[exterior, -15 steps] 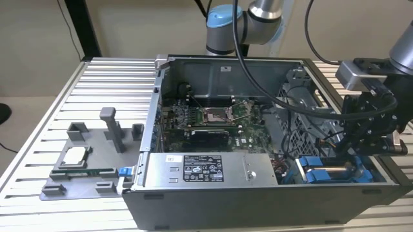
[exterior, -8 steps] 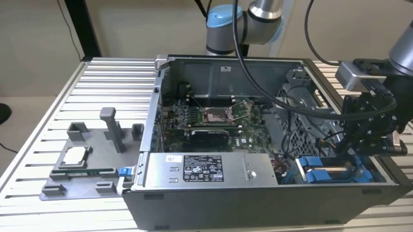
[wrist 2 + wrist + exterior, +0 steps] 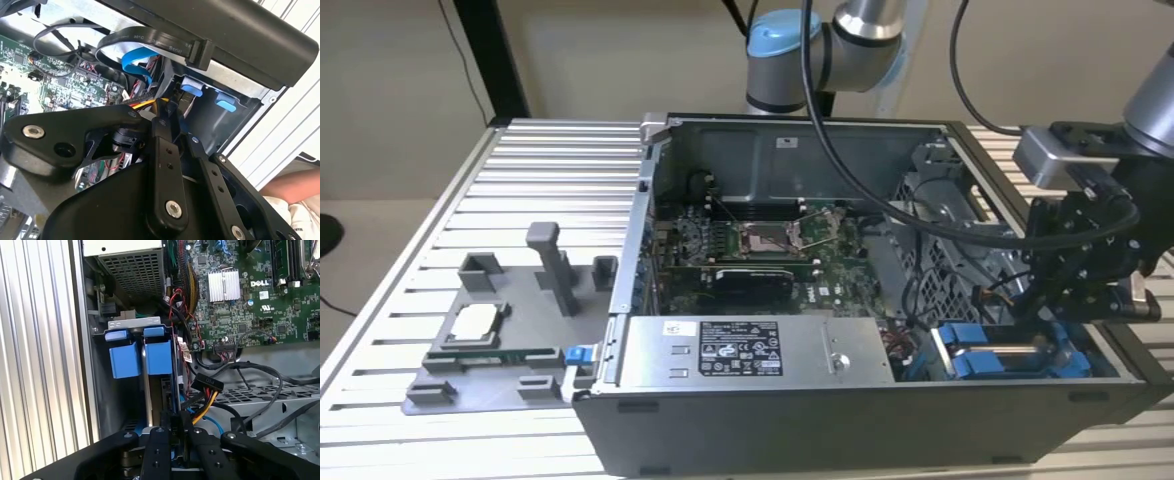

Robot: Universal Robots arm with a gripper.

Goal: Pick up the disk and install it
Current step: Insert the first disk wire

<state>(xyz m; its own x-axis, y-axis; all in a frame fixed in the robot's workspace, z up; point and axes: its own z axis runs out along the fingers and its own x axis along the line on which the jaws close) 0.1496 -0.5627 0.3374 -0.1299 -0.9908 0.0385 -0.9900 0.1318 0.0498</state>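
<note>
An open computer case [image 3: 881,410] is laid on a slatted aluminium table [image 3: 547,180], its motherboard [image 3: 761,250] exposed. The empty CPU socket [image 3: 765,238] is seen near the board's centre, and a black expansion card [image 3: 747,285] is seated at its 6 o'clock. A grey power supply box [image 3: 747,352] with a white sticker is mounted along the case's near wall. At 9 o'clock of the case, a grey fixture tray [image 3: 480,350] with upright posts is set on the table; a small square silver chip [image 3: 474,322] is held in it.

In the first wrist view, a finned heatsink [image 3: 223,285] is fixed on the motherboard, and a bundle of red, yellow and black wires [image 3: 202,402] is seen beneath it.
</note>
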